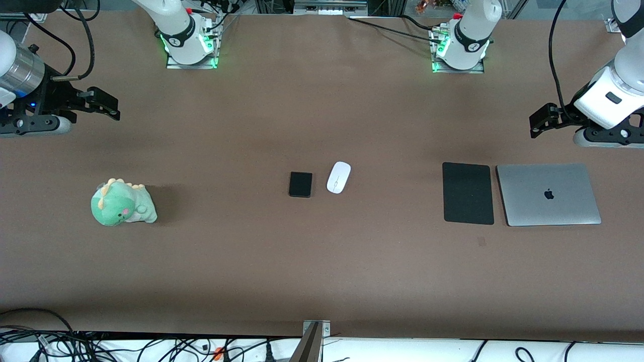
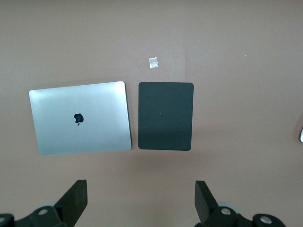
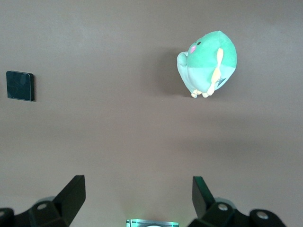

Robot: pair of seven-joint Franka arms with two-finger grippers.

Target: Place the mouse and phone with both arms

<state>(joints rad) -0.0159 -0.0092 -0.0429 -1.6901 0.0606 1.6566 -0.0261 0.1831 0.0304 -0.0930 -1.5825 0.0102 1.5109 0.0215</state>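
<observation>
The white mouse point(image 1: 338, 177) and the small black phone point(image 1: 300, 184) lie side by side at the table's middle, the phone toward the right arm's end. The phone also shows in the right wrist view point(image 3: 20, 85). A sliver of the mouse point(image 2: 301, 135) shows at the edge of the left wrist view. My left gripper point(image 1: 539, 122) hangs open and empty over bare table at the left arm's end; it shows open in its wrist view point(image 2: 141, 198). My right gripper point(image 1: 106, 104) hangs open and empty over bare table at the right arm's end, as its wrist view point(image 3: 138, 196) shows.
A large flat black pad point(image 1: 468, 193) and a closed silver laptop point(image 1: 548, 194) lie side by side toward the left arm's end. A green plush dinosaur point(image 1: 122, 203) sits toward the right arm's end. A small tape scrap point(image 2: 153, 62) lies near the pad.
</observation>
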